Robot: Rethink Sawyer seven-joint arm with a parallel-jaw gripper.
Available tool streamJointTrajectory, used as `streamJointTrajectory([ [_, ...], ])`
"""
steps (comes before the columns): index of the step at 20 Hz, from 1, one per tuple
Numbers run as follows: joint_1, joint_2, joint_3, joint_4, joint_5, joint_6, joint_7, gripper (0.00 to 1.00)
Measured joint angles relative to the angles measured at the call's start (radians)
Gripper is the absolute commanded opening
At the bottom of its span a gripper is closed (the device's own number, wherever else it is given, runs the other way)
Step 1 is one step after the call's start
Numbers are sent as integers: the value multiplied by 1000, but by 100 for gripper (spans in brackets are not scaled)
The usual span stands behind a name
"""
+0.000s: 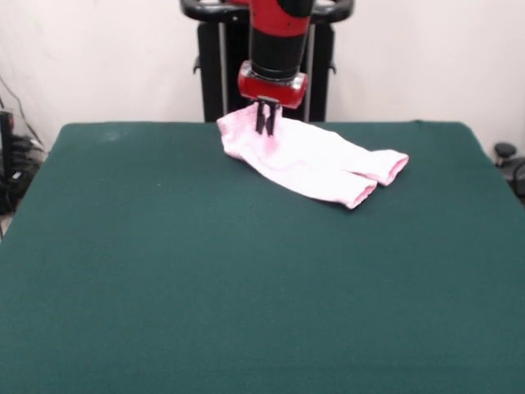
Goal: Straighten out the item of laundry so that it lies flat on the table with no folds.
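The gripper (266, 130), closed on the baby trousers' (316, 160) waistband end, has their legs trailing rightward across the desk (205, 279).

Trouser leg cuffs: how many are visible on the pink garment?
2: one cuff at the garment's right tip, the other just below-left of it, both lying on the table.

Robot lab: green felt table (164, 271), pedestal-mounted arm (279, 37), bare wall (426, 57).
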Motion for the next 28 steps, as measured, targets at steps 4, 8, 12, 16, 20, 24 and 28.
streamJointTrajectory([
  [4, -1, 8, 2, 10, 20, 0, 17, 0],
  [8, -10, 38, 10, 21, 27, -10, 46, 0],
  [12, -25, 81, 22, 25, 28, -47, 77, 0],
  [16, -19, 137, 18, 34, 18, -183, 120, 0],
  [20, 58, 164, -17, 74, 8, -365, 171, 0],
  [24, 114, 189, -46, 83, 15, -448, 188, 0],
  [28, 214, 198, -107, 82, 73, -461, 188, 0],
])
